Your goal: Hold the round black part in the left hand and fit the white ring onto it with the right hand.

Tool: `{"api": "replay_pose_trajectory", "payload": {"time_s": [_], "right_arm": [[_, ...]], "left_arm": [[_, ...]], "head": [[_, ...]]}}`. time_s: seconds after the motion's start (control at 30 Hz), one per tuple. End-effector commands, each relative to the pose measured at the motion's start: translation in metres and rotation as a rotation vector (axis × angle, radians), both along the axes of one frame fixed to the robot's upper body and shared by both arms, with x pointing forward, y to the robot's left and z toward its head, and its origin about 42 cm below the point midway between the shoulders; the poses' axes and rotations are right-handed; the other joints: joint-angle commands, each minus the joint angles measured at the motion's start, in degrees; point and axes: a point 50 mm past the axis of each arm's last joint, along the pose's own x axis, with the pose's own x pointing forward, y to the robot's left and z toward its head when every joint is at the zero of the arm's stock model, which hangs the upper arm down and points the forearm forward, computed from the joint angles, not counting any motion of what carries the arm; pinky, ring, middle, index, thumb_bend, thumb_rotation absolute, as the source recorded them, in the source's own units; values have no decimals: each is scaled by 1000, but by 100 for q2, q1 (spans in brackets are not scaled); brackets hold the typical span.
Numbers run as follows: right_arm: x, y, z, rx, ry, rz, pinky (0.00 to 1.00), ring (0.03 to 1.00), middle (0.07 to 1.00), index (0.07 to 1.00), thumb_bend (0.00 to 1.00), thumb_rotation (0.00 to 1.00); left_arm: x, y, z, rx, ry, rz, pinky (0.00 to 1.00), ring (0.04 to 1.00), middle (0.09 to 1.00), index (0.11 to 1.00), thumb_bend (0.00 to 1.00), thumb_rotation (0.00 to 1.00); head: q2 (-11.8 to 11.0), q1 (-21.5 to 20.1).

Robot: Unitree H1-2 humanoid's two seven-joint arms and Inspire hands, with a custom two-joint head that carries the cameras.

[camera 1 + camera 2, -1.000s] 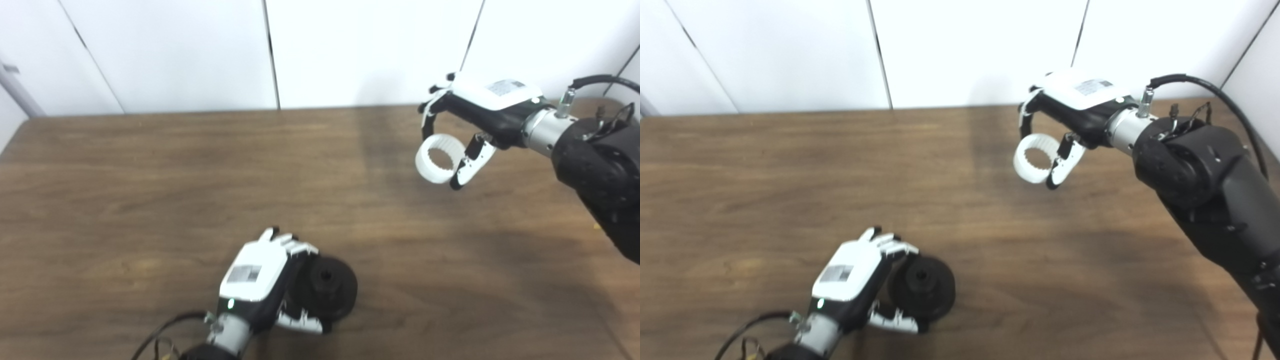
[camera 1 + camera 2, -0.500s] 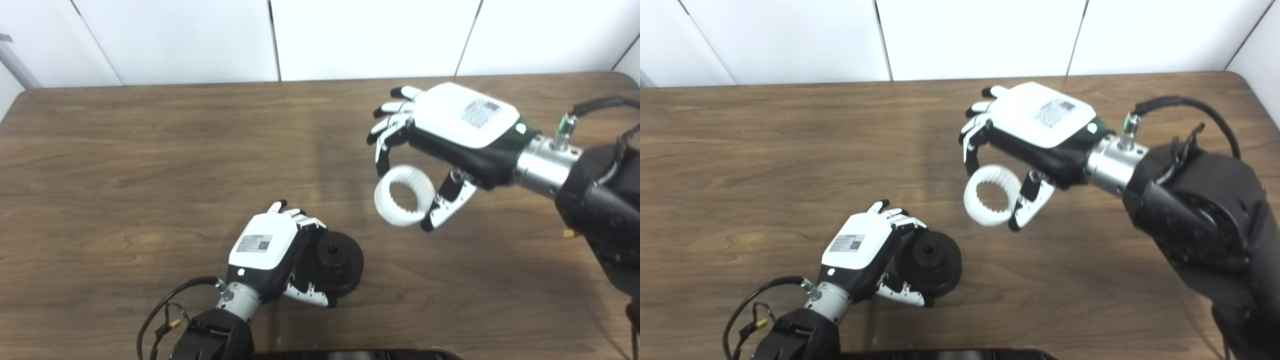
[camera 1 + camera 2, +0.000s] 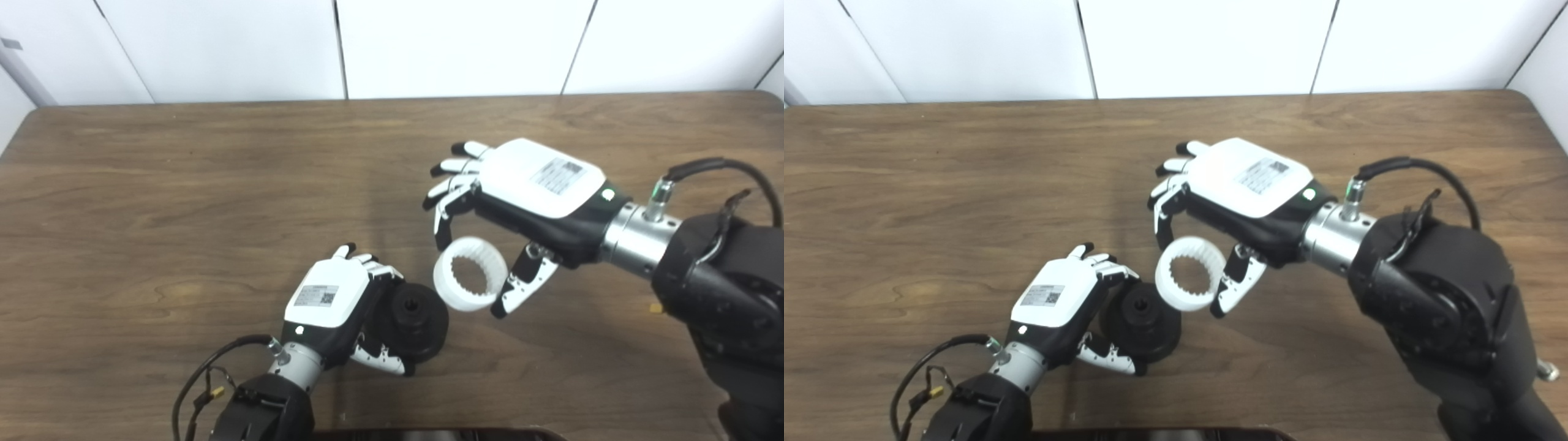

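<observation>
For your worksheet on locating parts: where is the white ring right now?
In the left eye view, the white ring sits centre-right, held in the right hand, just up-right of the round black part in the left hand.

We see a brown wood-grain table (image 3: 184,184) filling most of the view, grain running left to right, far right corner rounded. Behind its far edge we see a white panelled wall (image 3: 459,43) with thin dark seams between panels. At the far left we note a grey strip (image 3: 18,70) slanting along the wall. At the right arm near the right edge sits a small yellowish speck (image 3: 655,308), too small for us to identify. At the near edge a dark object (image 3: 429,433) shows, mostly cut off.
</observation>
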Motion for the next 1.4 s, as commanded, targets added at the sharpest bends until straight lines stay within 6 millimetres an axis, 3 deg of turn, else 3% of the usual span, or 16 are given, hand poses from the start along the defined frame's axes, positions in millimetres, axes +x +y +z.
{"api": "replay_pose_trajectory", "payload": {"time_s": [0.0, 0.7, 1.37], "right_arm": [[1, 4, 3, 5, -57, 11, 1000, 918, 805, 482, 526, 139], [11, 25, -45, 58, 25, 24, 1000, 930, 829, 482, 525, 138], [19, 29, -68, 76, 22, 30, 1000, 937, 831, 482, 525, 136]], "left_arm": [[1, -7, 4, -17, -12, -6, 995, 877, 772, 481, 525, 57], [1, -15, 7, -38, -2, 0, 996, 874, 767, 480, 525, 55], [2, -19, 9, -41, -21, -4, 995, 865, 759, 480, 526, 56]], "head": [[1, -2], [19, 84], [29, 126]]}}
